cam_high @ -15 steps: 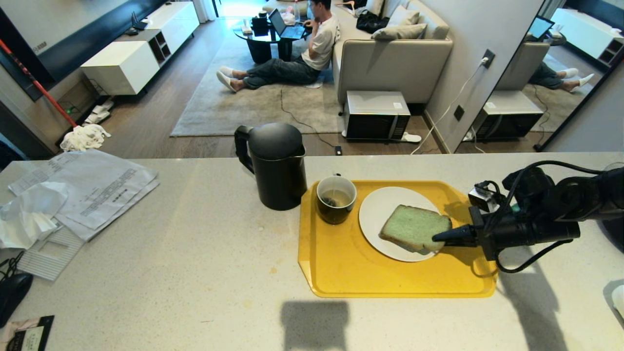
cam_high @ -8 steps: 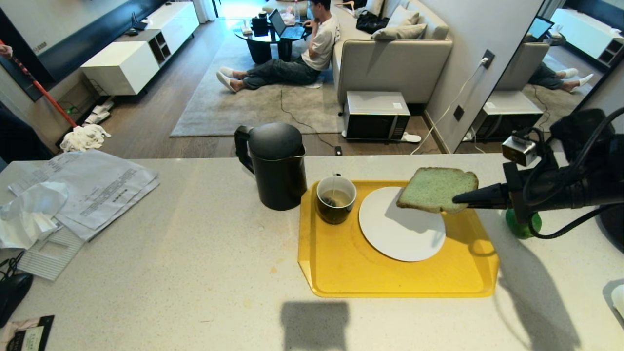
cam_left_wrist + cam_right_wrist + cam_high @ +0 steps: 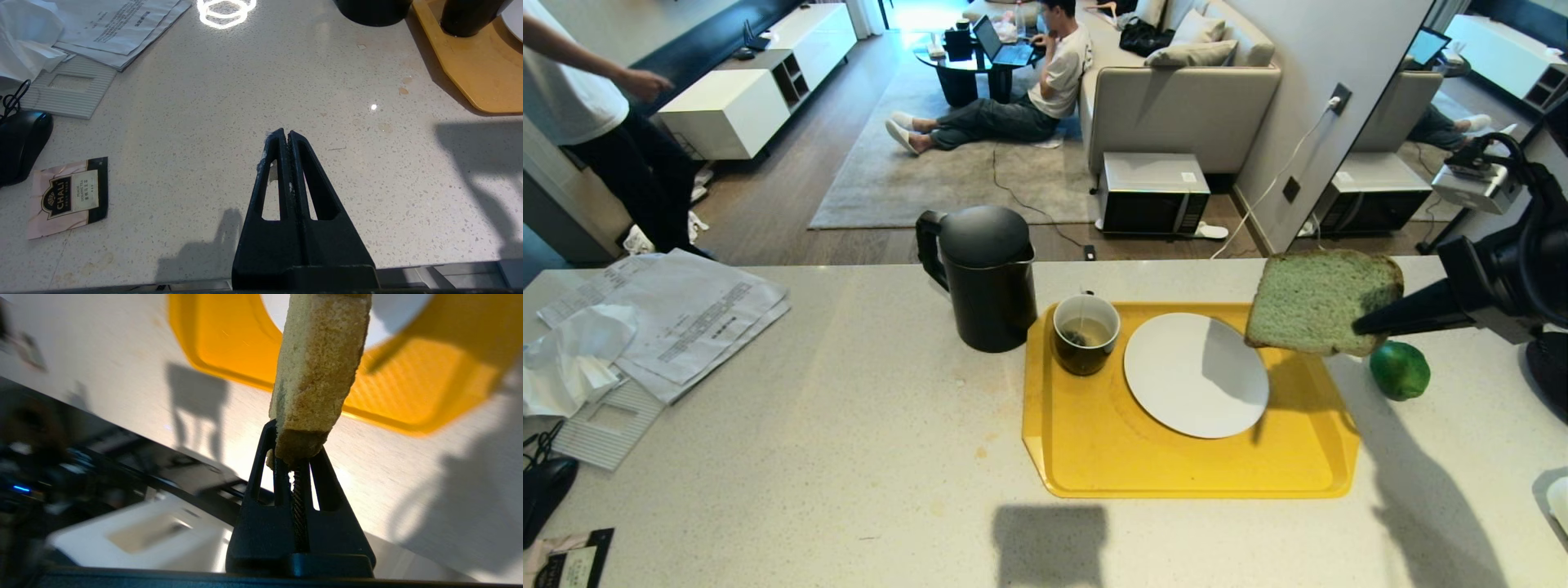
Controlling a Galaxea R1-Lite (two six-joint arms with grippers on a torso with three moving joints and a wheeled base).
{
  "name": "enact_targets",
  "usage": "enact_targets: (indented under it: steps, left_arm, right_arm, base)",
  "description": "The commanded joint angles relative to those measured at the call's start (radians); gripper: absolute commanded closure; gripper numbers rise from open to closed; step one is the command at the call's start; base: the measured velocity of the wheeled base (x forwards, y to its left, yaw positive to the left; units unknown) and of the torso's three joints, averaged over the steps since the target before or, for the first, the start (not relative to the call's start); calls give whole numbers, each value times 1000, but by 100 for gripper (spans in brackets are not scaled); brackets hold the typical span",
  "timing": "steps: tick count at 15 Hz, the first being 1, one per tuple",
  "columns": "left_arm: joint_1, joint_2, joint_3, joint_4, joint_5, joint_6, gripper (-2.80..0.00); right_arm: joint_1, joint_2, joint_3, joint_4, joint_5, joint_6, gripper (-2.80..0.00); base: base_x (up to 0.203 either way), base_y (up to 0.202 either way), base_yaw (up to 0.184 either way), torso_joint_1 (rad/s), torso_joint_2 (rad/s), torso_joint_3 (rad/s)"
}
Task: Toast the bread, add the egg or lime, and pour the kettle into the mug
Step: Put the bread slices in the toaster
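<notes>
Above the tray's (image 3: 1094,457) right edge, the right gripper (image 3: 1364,325) pinches pale-green, brown-crusted bread (image 3: 1311,302).

1. The bread (image 3: 1311,300) is pale green on its face, with a tan-brown crust.
2. The lime (image 3: 1399,370) is glossy bright green.
3. The kettle (image 3: 986,276) is matte black all over.
4. The mug (image 3: 1085,333) is dark outside and white inside.
5. The tray (image 3: 1094,441) is yellow; the plate (image 3: 1188,384) on it is plain white.
6. The table (image 3: 849,425) is pale beige with fine specks.
7. The right gripper (image 3: 295,457) and left gripper (image 3: 284,136) are black.
8. The sachet (image 3: 67,196) is pink and black.
</notes>
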Motion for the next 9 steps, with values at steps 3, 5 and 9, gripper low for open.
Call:
enact_targets:
  steps: [3, 5, 9]
  left_arm:
    - [0, 2, 0, 0, 0, 0, 0]
    - [0, 2, 0, 0, 0, 0, 0]
    - [0, 0, 0, 0, -1, 0, 0]
  right_arm:
    - [9, -53, -38, 262, -246, -333, 0]
    - [9, -54, -65, 353, -302, -372, 0]
    - [-35, -99, -69, 473, -305, -370, 0]
  base:
    - [0, 0, 0, 0, 0, 0]
    - [0, 0, 0, 0, 0, 0]
    - [0, 0, 0, 0, 0, 0]
